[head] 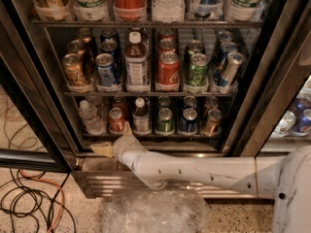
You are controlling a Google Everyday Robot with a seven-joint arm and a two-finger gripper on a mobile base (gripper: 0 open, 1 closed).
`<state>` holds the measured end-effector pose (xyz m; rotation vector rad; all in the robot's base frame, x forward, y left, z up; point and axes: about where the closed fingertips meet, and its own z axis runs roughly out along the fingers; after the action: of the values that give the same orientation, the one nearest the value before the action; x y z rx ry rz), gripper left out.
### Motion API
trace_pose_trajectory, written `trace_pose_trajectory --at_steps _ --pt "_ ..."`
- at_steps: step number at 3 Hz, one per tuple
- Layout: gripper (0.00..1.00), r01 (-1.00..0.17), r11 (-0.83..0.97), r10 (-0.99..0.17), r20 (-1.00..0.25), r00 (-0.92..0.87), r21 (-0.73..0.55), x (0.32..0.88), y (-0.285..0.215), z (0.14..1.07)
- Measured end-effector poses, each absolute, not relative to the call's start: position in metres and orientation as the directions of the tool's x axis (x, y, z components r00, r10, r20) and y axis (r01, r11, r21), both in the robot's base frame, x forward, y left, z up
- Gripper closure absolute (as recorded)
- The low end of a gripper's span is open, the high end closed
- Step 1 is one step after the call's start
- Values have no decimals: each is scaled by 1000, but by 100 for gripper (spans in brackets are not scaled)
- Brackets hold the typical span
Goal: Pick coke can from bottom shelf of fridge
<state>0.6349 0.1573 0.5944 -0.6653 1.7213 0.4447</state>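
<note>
The fridge (272, 81) stands open in front of me. On its bottom shelf (160, 136) a small red coke can (115, 119) stands second from the left, between a water bottle (90, 116) and a white-capped bottle (141, 115). My gripper (114, 139) reaches in from the lower right on a white arm and sits at the shelf's front rail, just below and in front of the red can. Its tan fingers are spread: one finger (127, 128) points up beside the can's right side, the other (100, 149) lies low to the left. It holds nothing.
Further right on the bottom shelf stand a green can (165, 120), a blue can (188, 120) and a bronze can (212, 121). The middle shelf holds several cans, one of them red (168, 71). Cables (29, 198) lie on the floor at left. Crumpled clear plastic (153, 210) lies below the steel base panel (97, 178).
</note>
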Motion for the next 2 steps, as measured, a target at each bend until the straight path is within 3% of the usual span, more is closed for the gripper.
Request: trace_pose_trajectory --at_steps 2 --pt "11 -612 781 -233 -967 -100 -124 664 160 587"
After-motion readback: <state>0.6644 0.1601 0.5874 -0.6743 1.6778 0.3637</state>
